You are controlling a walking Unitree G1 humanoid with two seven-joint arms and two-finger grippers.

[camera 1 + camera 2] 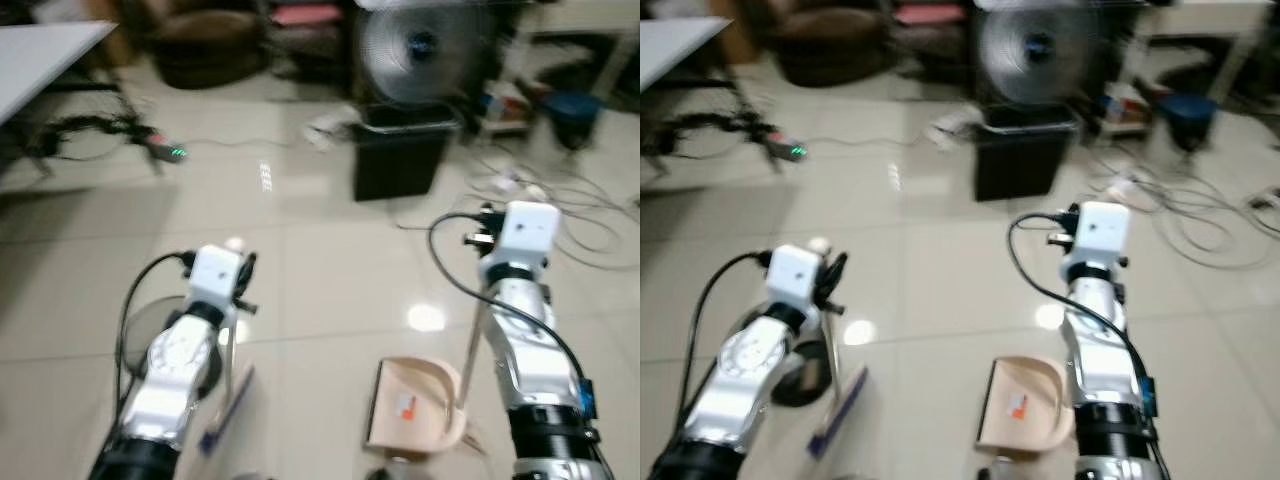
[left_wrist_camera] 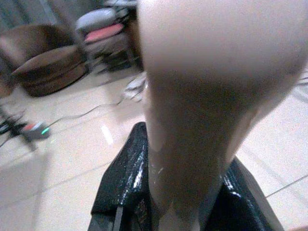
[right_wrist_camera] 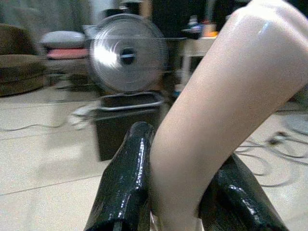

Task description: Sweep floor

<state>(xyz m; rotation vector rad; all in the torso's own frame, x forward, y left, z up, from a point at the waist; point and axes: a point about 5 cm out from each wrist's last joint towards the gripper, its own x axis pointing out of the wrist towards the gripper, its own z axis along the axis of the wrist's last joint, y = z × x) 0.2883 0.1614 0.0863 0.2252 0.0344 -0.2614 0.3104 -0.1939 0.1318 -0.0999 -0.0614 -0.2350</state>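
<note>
My left gripper [image 1: 243, 272] is shut on the pale top of a broom handle [image 2: 202, 96], with a black finger [image 2: 124, 178] on each side. The thin pole [image 1: 231, 350] runs down to a blue broom head [image 1: 226, 408] on the tiled floor. My right gripper [image 1: 482, 236] is shut on the beige handle [image 3: 216, 106] of a dustpan, pressed between its fingers [image 3: 126, 173]. The beige dustpan [image 1: 415, 403] rests on the floor between my arms, mouth to the left.
A black bin [image 1: 400, 160] stands ahead with a fan [image 1: 420, 45] behind it. Loose cables [image 1: 565, 215] lie on the right. A white table [image 1: 40, 55], a power strip [image 1: 168, 152] and a brown pouf [image 1: 205, 45] are on the left. A dark round object [image 1: 800, 378] sits under my left arm.
</note>
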